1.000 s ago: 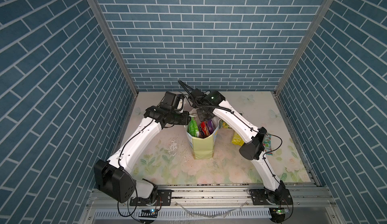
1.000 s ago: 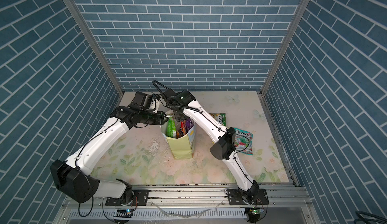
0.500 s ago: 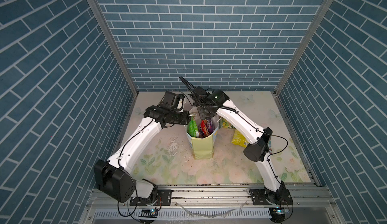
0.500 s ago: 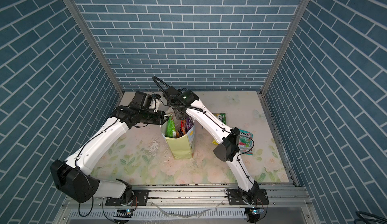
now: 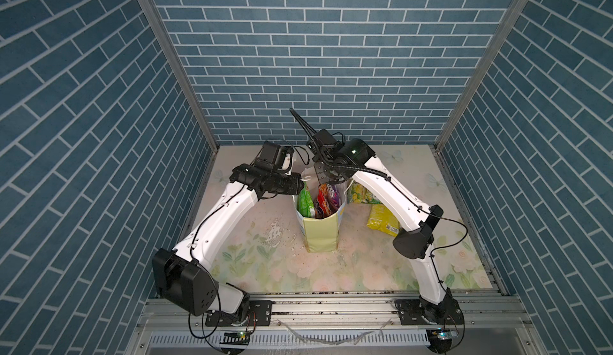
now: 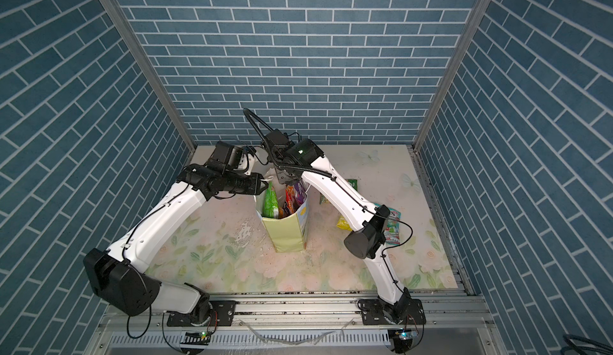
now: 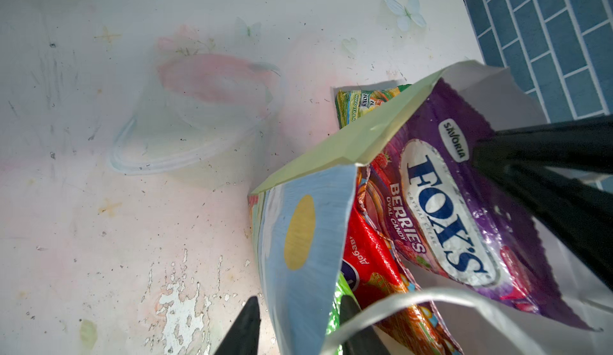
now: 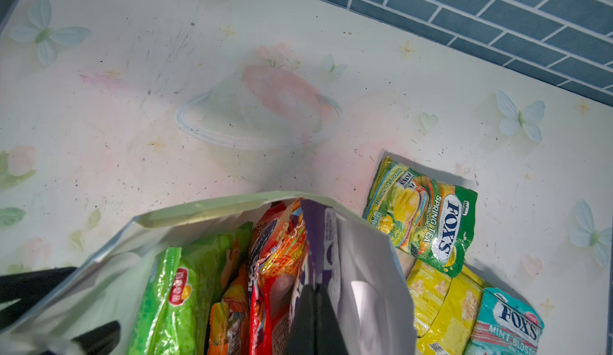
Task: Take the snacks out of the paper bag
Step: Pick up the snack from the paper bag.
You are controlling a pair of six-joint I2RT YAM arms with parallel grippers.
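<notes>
The paper bag (image 5: pixel 320 234) (image 6: pixel 285 234) stands upright mid-table, mouth open. Inside it are a green Lay's packet (image 8: pixel 172 297), a red-orange packet (image 7: pixel 368 254) and a purple Fox's packet (image 7: pixel 447 204). My right gripper (image 8: pixel 315 290) (image 5: pixel 326 182) reaches into the mouth and is shut on the purple packet's top edge. My left gripper (image 7: pixel 300 303) (image 5: pixel 300 189) is open and straddles the bag's left wall, one finger outside and one inside beside the Lay's packet. On the table right of the bag lie a small green Fox's packet (image 8: pixel 428 217), a yellow packet (image 8: pixel 441 303) and a teal-white packet (image 8: pixel 510 323).
Blue brick walls close in the floral table (image 5: pixel 265 270) at the back and both sides. A metal rail (image 5: pixel 331 307) with both arm bases runs along the front. A patch of peeled print (image 5: pixel 273 234) lies left of the bag. The right arm's elbow (image 5: pixel 413 240) hangs above the yellow packet.
The right arm's elbow has swung outward to the right while its gripper stays at the bag's mouth. The left arm and the bag have not moved.
</notes>
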